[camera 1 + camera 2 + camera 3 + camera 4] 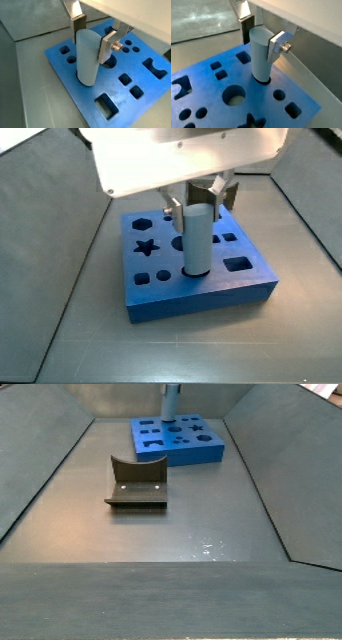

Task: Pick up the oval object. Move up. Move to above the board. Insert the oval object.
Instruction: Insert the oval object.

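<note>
Upright, the oval object (197,236), long axis vertical in the board (201,288), jaws (261,31) clamped on its top.

One blue board (201,283), one pale oval object (197,238), one gripper (195,203) above the board and one dark fixture (136,484) share the grey floor.

Grey bin-like enclosure, even soft light.
Dull grey floor (201,524) with small bright glints near the front edge; grey side walls (287,474) slope outward, and a back wall (120,399) closes the far end.
</note>
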You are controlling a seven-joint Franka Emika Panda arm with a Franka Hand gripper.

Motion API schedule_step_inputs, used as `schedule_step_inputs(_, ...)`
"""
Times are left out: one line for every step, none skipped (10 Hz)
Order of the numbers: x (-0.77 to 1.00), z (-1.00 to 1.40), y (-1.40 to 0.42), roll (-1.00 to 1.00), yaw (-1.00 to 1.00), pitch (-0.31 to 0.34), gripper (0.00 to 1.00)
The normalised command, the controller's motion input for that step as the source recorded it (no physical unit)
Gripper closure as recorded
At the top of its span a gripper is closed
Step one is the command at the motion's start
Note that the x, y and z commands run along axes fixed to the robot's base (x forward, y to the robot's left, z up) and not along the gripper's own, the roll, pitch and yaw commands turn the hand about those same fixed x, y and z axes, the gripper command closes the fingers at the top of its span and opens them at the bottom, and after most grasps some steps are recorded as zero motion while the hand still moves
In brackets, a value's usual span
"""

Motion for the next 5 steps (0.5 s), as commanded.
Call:
schedule_step_inputs(0.0,0.0,0.0,0.0,0.0,-0.031,1.0)
schedule_step_inputs(0.0,0.0,0.0,0.0,0.0,-0.034,1.0)
schedule_step_inputs(0.0,-0.05,-0.02,0.0,0.0,-0.066,1.0)
schedule_step_inputs(0.0,-0.22,-0.12,0.1,0.01,-0.114,1.0)
schedule_step_inputs(0.0,-0.31,-0.13,0.06,0.0,-0.163,1.0)
